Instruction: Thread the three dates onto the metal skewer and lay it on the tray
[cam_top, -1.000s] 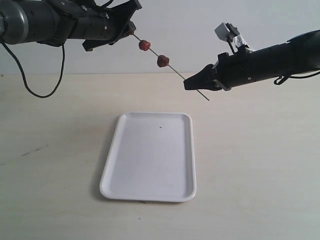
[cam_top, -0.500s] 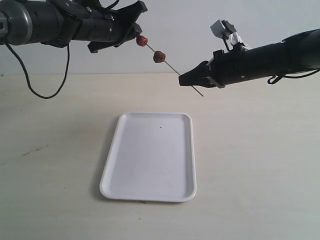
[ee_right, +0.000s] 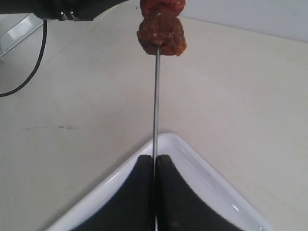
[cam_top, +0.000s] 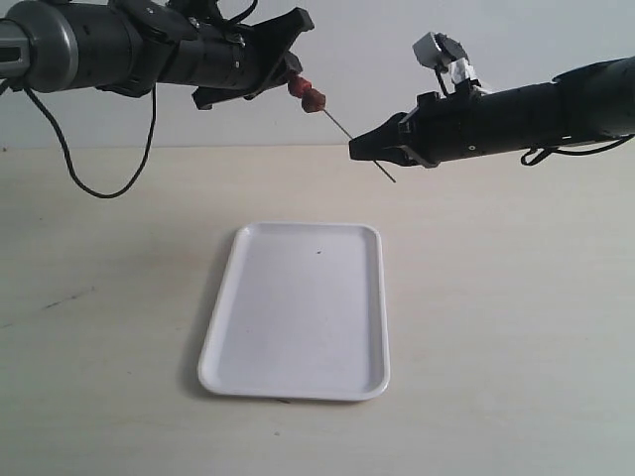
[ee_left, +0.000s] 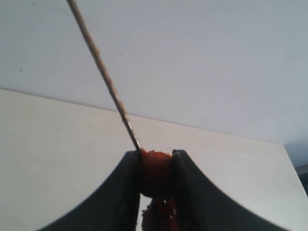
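While the skewer (cam_top: 349, 137) is held in the air between the two arms, slanting down toward the right in the exterior view, it is pinched near its lower end by the right gripper (ee_right: 155, 166). That gripper's jaws are closed flat on the rod, and a short tip is left sticking out beyond them. The left gripper (ee_left: 156, 163) is clamped on one of the dates (cam_top: 307, 92) at the upper end, its fingers (ee_left: 129, 192) pressed against the fruit's sides. Two dates are seen packed tight against each other there; a third cannot be picked out with certainty. The tray (cam_top: 298, 327) lies on the table (cam_top: 496, 297) below, well apart from the skewer.

The step in hand is judged to be the pushing of the fruit along the rod. The push is best kept strictly along the skewer's line, so that the thin metal is not bowed or levered out of the right jaws. The right grip should be held firm and motionless while the left is moved. The date should be squeezed only as hard as is needed, since soft flesh may be split or torn off. Once the fruit is seated clear of both ends, the skewer can be levelled, lowered along the tray's length and released close to it.
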### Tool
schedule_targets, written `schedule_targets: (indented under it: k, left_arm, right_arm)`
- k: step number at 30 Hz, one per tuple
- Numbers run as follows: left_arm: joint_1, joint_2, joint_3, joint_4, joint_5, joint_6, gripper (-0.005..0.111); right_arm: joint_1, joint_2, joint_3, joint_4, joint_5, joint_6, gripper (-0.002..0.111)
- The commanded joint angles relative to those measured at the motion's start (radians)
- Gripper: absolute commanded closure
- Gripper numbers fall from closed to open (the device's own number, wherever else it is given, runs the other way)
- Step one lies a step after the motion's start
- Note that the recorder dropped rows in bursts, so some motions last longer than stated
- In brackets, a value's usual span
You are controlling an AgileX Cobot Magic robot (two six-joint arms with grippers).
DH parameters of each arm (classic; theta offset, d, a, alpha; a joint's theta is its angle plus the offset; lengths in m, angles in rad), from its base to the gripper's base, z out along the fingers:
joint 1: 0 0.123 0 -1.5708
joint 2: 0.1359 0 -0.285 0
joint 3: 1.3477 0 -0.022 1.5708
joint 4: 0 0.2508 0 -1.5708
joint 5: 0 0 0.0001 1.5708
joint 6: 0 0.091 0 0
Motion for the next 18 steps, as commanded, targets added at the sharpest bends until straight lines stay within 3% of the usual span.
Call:
schedule_targets:
  k: [1, 5, 12, 18]
  left_arm:
    - [-0.007, -0.011, -0.002, 0.007, 0.011, 0.026, 0.082]
    - [-0.007, -0.011, -0.002, 0.007, 0.011, 0.051, 0.081]
    - [-0.005, -0.011, -0.002, 0.007, 0.003, 0.053, 0.063]
    - [-0.002, -0.012, -0.002, 0.008, 0.001, 0.053, 0.062]
  right_arm:
    - [0.004, -0.001, -0.007, 0.022, 0.006, -0.020, 0.108]
    - [0.004, -0.001, -0.007, 0.022, 0.006, -0.020, 0.108]
    - [0.003, -0.001, -0.007, 0.016, 0.007, -0.020, 0.108]
    - [0.003, -0.001, -0.007, 0.004, -0.001, -0.020, 0.108]
